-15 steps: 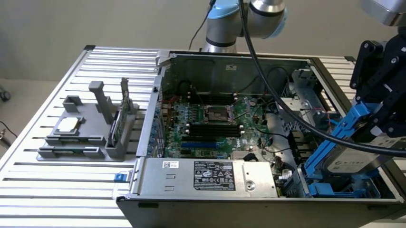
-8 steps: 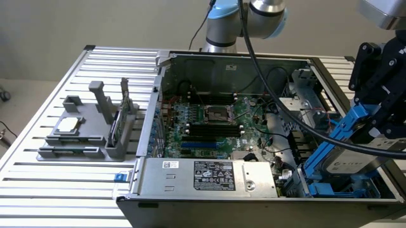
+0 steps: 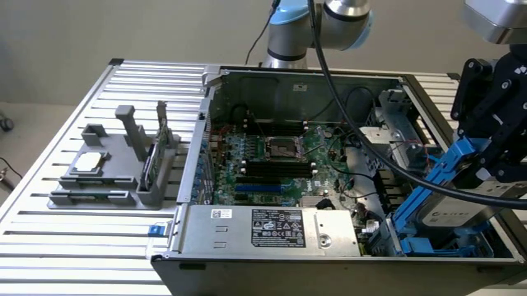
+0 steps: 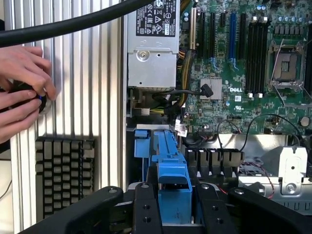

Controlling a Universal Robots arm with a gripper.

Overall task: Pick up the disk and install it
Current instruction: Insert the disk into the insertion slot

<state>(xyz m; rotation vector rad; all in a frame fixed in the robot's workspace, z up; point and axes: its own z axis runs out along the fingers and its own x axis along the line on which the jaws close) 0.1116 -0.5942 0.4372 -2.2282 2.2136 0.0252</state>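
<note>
The disk (image 3: 451, 214), a silver-grey drive with a white label and blue side rails, hangs tilted above the front corner of the open computer case (image 3: 247, 80) at the exterior view's right. My gripper (image 3: 497, 161) is shut on its upper end. Under the disk, blue plastic parts of the drive bay (image 3: 421, 246) show inside the case. In the wrist view a blue rail end of the disk (image 4: 173, 183) sits between the black fingers (image 4: 146, 209), with my gripper (image 4: 176, 212) pointing down at the bay's blue parts (image 4: 141, 145).
A grey power-supply box (image 3: 272, 228) fills the case's front beside the bay, with the green motherboard (image 3: 276, 157) behind it. A grey fixture (image 3: 111, 176) stands on the slatted table at the exterior view's left. A person's hands (image 4: 22, 92) and a keyboard (image 4: 63, 175) lie outside the case.
</note>
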